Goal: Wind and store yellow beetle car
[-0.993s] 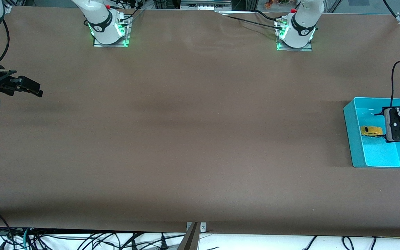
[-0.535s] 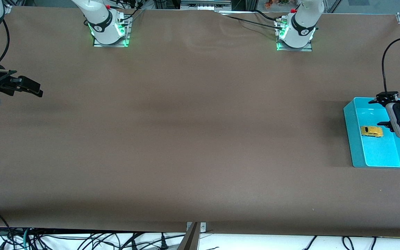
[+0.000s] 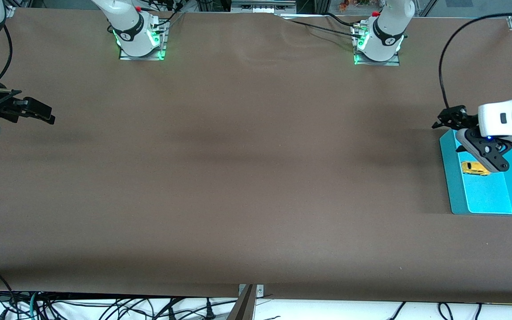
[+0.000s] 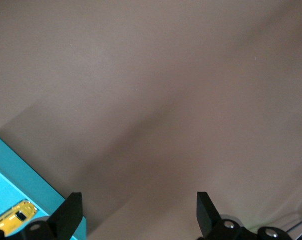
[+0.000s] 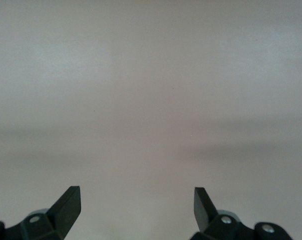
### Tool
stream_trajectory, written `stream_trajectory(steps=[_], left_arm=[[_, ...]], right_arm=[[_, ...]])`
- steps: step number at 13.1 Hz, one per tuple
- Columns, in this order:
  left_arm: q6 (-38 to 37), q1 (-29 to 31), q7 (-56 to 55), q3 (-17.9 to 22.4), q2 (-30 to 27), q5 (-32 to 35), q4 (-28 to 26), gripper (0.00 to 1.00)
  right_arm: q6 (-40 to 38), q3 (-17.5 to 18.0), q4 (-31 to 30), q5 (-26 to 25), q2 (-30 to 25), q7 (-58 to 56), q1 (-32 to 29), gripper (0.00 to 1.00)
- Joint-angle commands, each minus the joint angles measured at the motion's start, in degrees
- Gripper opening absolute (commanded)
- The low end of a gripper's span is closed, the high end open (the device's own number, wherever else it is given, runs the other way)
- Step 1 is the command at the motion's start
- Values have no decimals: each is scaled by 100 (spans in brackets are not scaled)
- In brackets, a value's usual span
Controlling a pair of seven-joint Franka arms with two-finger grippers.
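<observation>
The surface (image 3: pixel 238 178) looks like matt brown cloth or paper sheeting, slightly rippled up between the two arm bases. The cyan bin (image 3: pixel 454 178) looks like smooth plastic with a soft sheen. Inside it, the yellow beetle car (image 3: pixel 474 168) is glossy. Both end effectors, left (image 4: pixel 135 212) and right (image 5: pixel 136 207), have matt black plastic-looking fingers.

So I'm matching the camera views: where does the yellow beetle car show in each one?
Front view: yellow beetle car lies in the cyan bin, partly under the open left gripper.
Left wrist view: car in the bin.
Right wrist view: not in it.
Shared landmark: the bin.
</observation>
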Motion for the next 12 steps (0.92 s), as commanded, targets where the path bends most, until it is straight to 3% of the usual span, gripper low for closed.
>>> stream_trajectory(steps=[1,4,5,7,8,12], left_arm=[[-424,-252,-1337,69,-181,-52,324,100],[-935,-577,-3366,149,-277,10,624,100],[-971,-813,-3703,340,-347,88,668,100],[-902,-1681,-3681,1452,-322,11,704,100],[-893,-1947,-3698,1780,-322,10,704,100],[-910,-1914,-3742,1827,-558,263,625,100]], right_arm=[[-132,18,156,-66,52,-65,-4,100],[-88,9,156,-75,52,-65,-4,100],[-44,9,156,-84,44,-48,-4,100],[61,1,156,-93,35,-56,-13,100],[70,1,138,-93,-9,-30,-4,100],[70,27,112,-66,-88,31,5,100]])
